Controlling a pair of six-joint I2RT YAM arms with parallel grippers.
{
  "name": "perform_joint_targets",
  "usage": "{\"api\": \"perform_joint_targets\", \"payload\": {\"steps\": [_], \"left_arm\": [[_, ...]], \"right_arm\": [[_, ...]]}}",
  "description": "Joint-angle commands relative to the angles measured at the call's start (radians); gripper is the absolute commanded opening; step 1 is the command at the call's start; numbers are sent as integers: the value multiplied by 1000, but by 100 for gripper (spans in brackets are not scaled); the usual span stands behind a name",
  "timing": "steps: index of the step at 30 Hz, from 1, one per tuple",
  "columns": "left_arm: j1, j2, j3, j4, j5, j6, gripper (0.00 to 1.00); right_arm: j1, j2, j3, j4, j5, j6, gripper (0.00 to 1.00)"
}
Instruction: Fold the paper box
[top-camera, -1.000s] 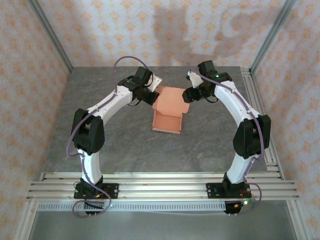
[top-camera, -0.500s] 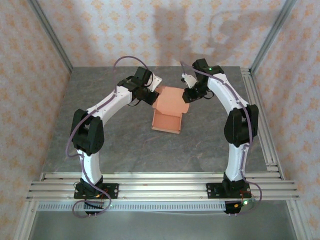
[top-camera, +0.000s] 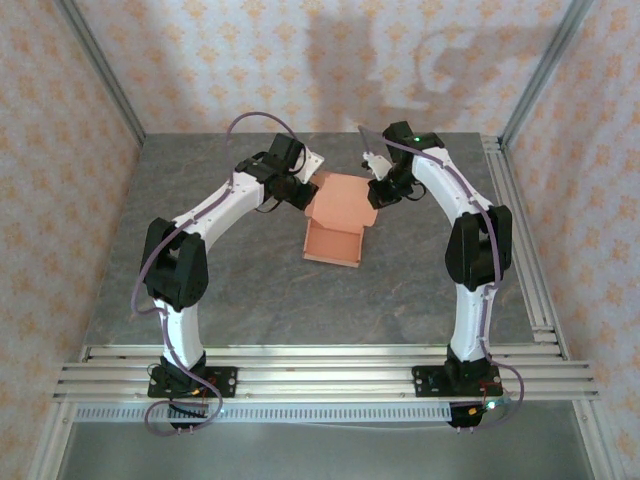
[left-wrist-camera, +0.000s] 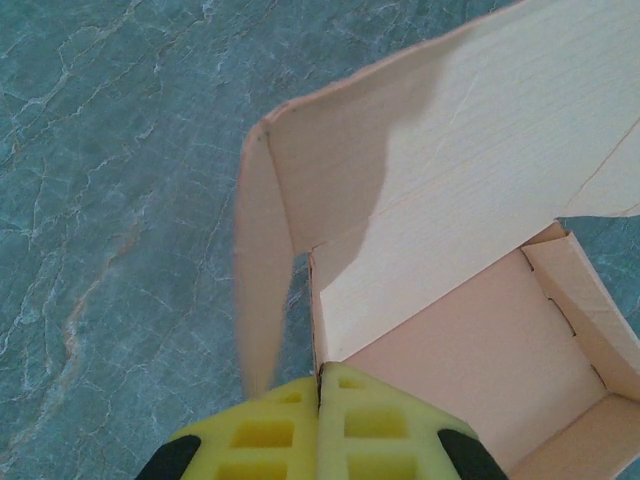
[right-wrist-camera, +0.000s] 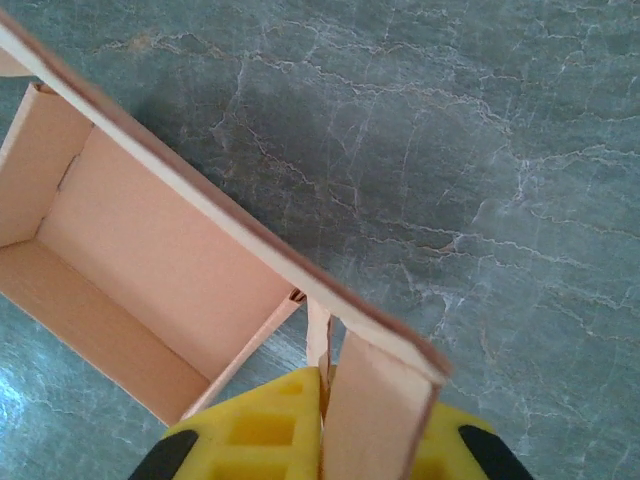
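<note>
The salmon-orange paper box (top-camera: 338, 215) lies mid-table as an open tray, its lid leaning up at the far end. My left gripper (top-camera: 303, 195) is at its left far corner and my right gripper (top-camera: 378, 193) at its right far corner. In the left wrist view the yellow pads (left-wrist-camera: 322, 385) are shut on the edge of the tray's side wall (left-wrist-camera: 316, 300), with the lid (left-wrist-camera: 480, 150) rising behind. Seen from the right wrist, my gripper (right-wrist-camera: 325, 400) is shut on a thin upright card wall (right-wrist-camera: 317, 340); a lid side flap (right-wrist-camera: 375, 410) hangs in front of one finger.
The box stands on a grey marbled table (top-camera: 220, 290). Aluminium rails run along the right edge (top-camera: 520, 240) and across the near edge (top-camera: 320, 365). Patterned walls and metal posts close in the back and sides.
My right gripper has closed on the box's right far corner, and it has moved down. The left arm and the box have stayed put.
</note>
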Motion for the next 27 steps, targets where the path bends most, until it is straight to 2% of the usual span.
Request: {"api": "perform_joint_targets", "payload": {"steps": [1,8,10,11,14,27], "left_arm": [[0,-37,13,-8,-2,19,0],[0,-40,16,-3,-18,-2,2],[2,-49,16,0,-27,-25,23],[1,-53,18,-1,-27,-35,30],[1,-61,29,-22,-29,-54,39],[0,-25,119,-168,-31,-16,42]], "right_arm": [[-6,-1,22,-8,14,7,5],[-5,-26,4,12,39,10,0],[-6,-52,-39,63,47,5,0],[-5,-72,-71,101,53,5,0],[-5,-125,-144,182,65,-1,0],[-5,-186,-200,209,56,-19,0]]}}
